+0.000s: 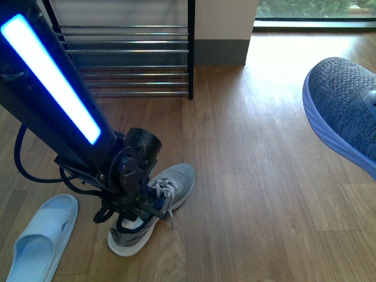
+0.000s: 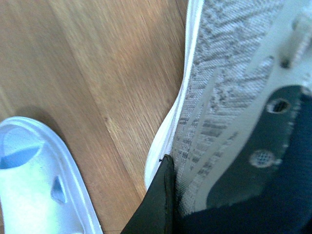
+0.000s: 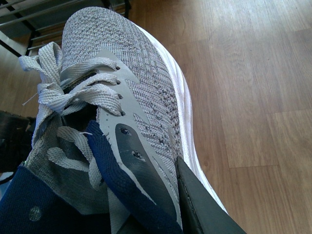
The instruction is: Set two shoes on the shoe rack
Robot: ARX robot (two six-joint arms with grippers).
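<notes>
The first sneaker (image 1: 176,182) lies on the wood floor (image 1: 264,176). Its toe points away from the robot and a bit to the right. It is gray knit with a white sole, pale gray laces and a dark blue inside. Smooth, lighter gray strips run along its side.

The left gripper (image 1: 134,212) is down at the open top of this shoe, at the heel end. In the left wrist view one black finger (image 2: 158,204) touches the outside of the shoe, just above the white sole. The other finger is hidden, so I cannot tell if the gripper is squeezing the shoe or not.

A pale blue sandal (image 1: 41,241) lies on the floor just to the left of this sneaker. The two do not touch.

The second sneaker (image 3: 136,83) fills the right wrist view. It is the same gray knit, with a white sole, loose laces and a blue tongue. The right gripper (image 3: 161,219) holds it by its side wall. One dark finger (image 3: 204,204) is pressed against the outside, and the sneaker is up off the floor.

The rack (image 1: 129,53) stands at the back, past the first sneaker. It has a black frame and thin shiny bars. No shoe shows on the bars in view.

The second sneaker, close to the camera, shows at the right edge of the front view.
</notes>
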